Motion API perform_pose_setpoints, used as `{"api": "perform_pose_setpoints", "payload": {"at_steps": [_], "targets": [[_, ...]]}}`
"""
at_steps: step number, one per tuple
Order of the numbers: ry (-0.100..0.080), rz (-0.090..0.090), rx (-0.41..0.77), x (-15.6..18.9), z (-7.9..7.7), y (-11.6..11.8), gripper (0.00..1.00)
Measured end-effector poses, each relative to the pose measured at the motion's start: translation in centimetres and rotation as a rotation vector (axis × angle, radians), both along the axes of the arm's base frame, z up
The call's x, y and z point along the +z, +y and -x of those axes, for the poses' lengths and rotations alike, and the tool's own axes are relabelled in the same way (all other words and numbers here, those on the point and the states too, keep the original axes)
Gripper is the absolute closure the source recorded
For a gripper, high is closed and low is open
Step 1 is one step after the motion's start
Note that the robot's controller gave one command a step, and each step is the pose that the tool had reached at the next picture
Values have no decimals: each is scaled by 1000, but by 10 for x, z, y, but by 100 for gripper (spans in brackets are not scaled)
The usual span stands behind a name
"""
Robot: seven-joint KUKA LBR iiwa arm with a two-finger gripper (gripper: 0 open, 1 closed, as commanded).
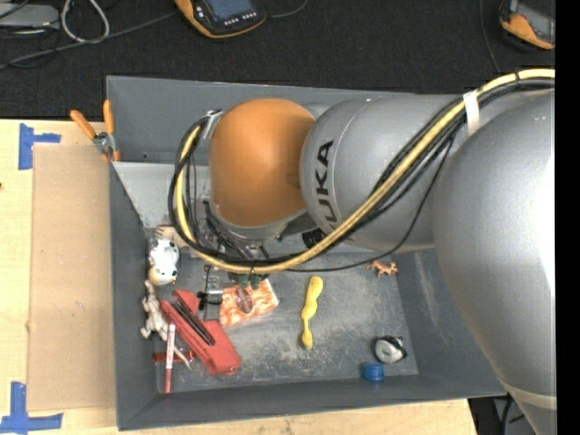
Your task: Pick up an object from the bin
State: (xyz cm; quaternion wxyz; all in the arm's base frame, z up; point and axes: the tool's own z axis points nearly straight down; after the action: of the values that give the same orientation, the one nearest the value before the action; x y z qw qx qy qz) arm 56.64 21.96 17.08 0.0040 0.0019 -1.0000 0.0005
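— Which step?
— The reach, I judge; my claw (pixel 217 290) hangs low at the bin's (pixel 127 166) left, just over the orange packet (pixel 251 304), beside the red tool (pixel 208 341).
— Apart or together?
— Cannot tell; my wrist hides it; next calls for closing squarely on the packet.

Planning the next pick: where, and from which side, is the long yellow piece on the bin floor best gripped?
Probably the narrow middle of the yellow piece, from straight above, closing across its width: it lies flat, with bare bin floor either side.
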Motion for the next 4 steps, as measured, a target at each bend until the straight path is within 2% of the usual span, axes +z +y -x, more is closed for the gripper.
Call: {"api": "perform_pose_setpoints", "payload": {"at_steps": [1, 2, 3, 4], "targets": [[-6, -1, -5, 5, -2, -1, 0], [-5, 0, -135, -59, 17, -3, 0], [-8, -2, -4, -70, 27, -73, 0], [-2, -1, -171, -69, 30, -59, 0]]}}
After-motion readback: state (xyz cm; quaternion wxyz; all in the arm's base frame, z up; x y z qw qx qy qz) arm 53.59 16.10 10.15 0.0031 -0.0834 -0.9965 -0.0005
